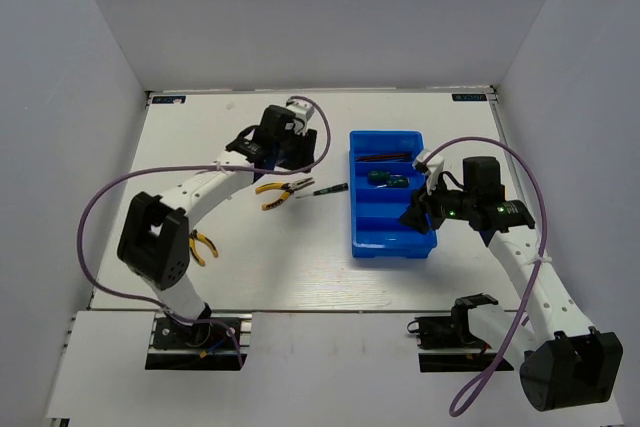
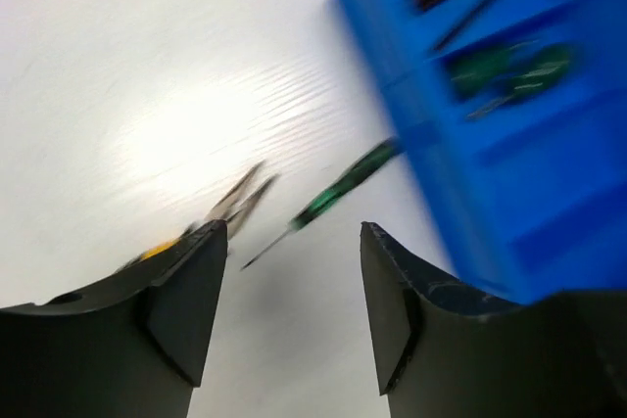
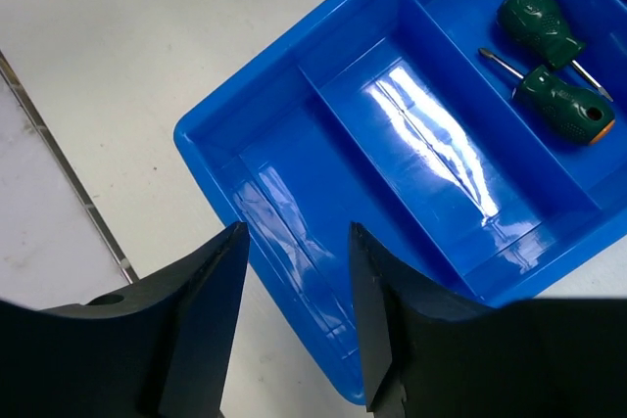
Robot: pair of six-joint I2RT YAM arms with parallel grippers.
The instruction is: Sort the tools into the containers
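The blue tray (image 1: 390, 234) lies right of centre with four long compartments. Dark hex keys (image 1: 385, 157) lie in its far compartment, two green-handled screwdrivers (image 1: 386, 179) in the one beside it. Yellow-handled pliers (image 1: 282, 191) and the slim dark-green tool (image 1: 326, 189) lie on the table left of the tray. My left gripper (image 1: 292, 159) is open and empty just beyond them; its blurred view shows the slim tool (image 2: 343, 183), pliers (image 2: 235, 201) and tray (image 2: 509, 173). My right gripper (image 1: 418, 215) is open and empty over the tray's (image 3: 294, 183) near compartments, screwdrivers (image 3: 549, 56) beyond.
A second yellow-handled tool (image 1: 203, 245) lies by the left arm's elbow, partly hidden. White walls close the table at the back and both sides. The tray's two near compartments (image 3: 441, 144) hold nothing.
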